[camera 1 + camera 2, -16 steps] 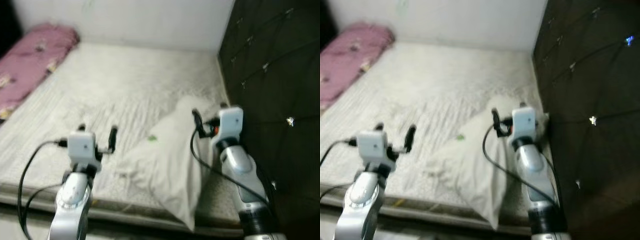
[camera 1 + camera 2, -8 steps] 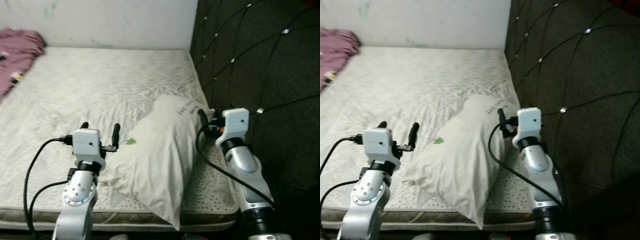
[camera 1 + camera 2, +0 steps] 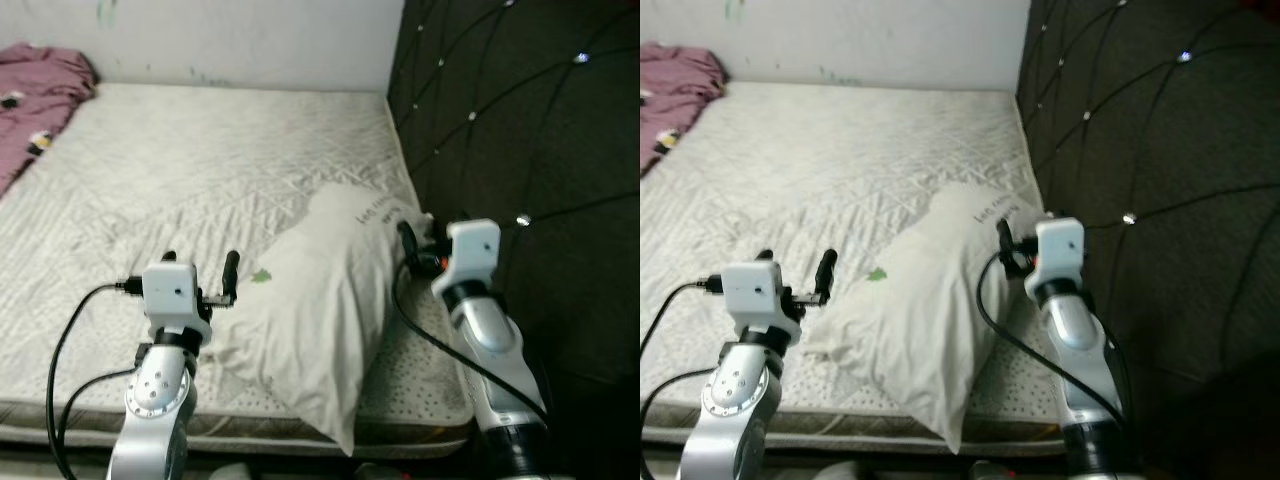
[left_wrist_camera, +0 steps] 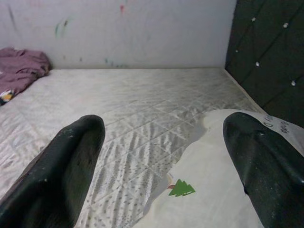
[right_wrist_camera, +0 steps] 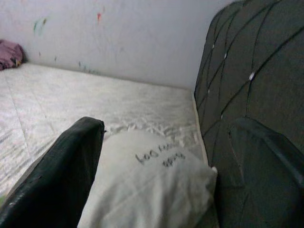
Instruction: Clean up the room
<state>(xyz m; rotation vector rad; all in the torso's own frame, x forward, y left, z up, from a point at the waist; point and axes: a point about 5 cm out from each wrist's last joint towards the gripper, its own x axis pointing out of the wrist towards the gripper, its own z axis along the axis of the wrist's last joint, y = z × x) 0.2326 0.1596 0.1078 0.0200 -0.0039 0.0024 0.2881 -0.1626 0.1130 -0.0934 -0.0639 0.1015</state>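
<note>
Plump creased white pillow (image 3: 320, 320) on quilted mattress (image 3: 200, 170); left pincer (image 3: 198, 268) spread, right pincer (image 3: 1025, 240) spread

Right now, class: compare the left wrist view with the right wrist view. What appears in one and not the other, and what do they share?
The left wrist view alone has the small green tree print on the pillow and more of the purple blanket. The right wrist view shows more of the dark handwriting on the pillow. Both share the white pillow, the quilted mattress, the dark tufted headboard and the marked white wall. Each looks between its own open black fingers.
</note>
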